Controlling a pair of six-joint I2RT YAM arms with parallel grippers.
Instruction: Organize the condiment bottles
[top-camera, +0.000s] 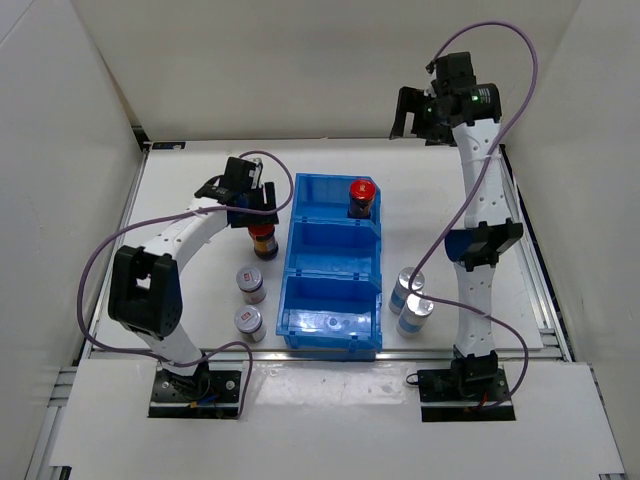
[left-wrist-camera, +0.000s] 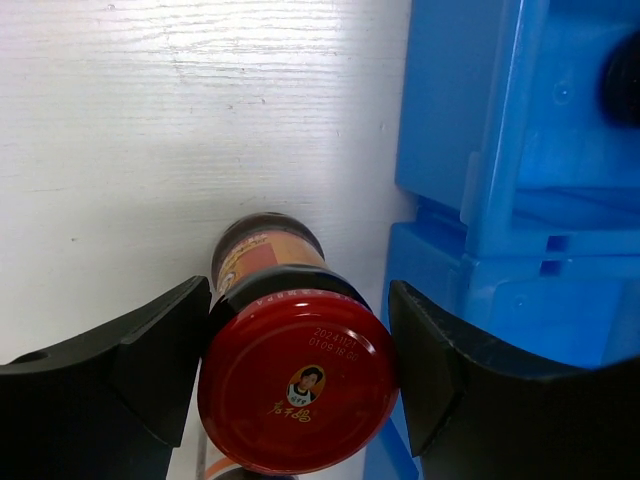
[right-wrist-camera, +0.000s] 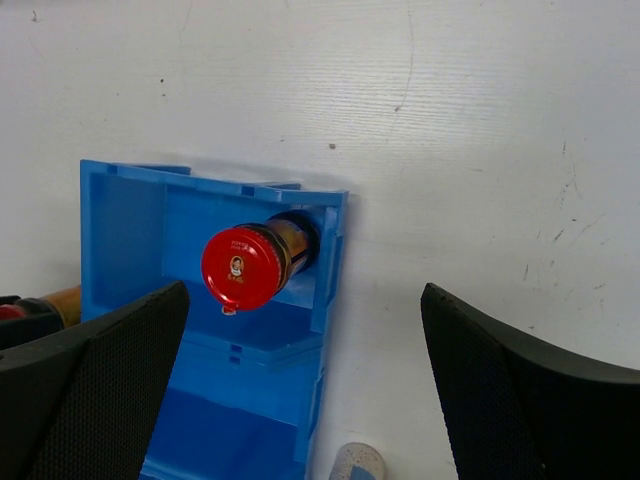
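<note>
A dark bottle with a red cap (top-camera: 264, 243) stands on the table just left of the blue bin (top-camera: 292, 262). My left gripper (top-camera: 250, 203) is over it, and in the left wrist view the fingers press both sides of the red cap (left-wrist-camera: 295, 395), so the left gripper (left-wrist-camera: 300, 345) is shut on it. The second red-capped bottle (top-camera: 361, 196) stands in the bin's far compartment and also shows in the right wrist view (right-wrist-camera: 245, 267). My right gripper (top-camera: 415, 112) is open and empty, high above the back right; in its own view (right-wrist-camera: 305, 300) the jaws are wide apart.
Two short silver-capped bottles with reddish labels (top-camera: 251, 283) (top-camera: 248, 322) stand left of the bin. Two pale blue-white bottles (top-camera: 408, 290) (top-camera: 416, 315) stand right of it; one cap shows in the right wrist view (right-wrist-camera: 357, 462). The bin wall (left-wrist-camera: 470, 150) is close to the left gripper's right finger.
</note>
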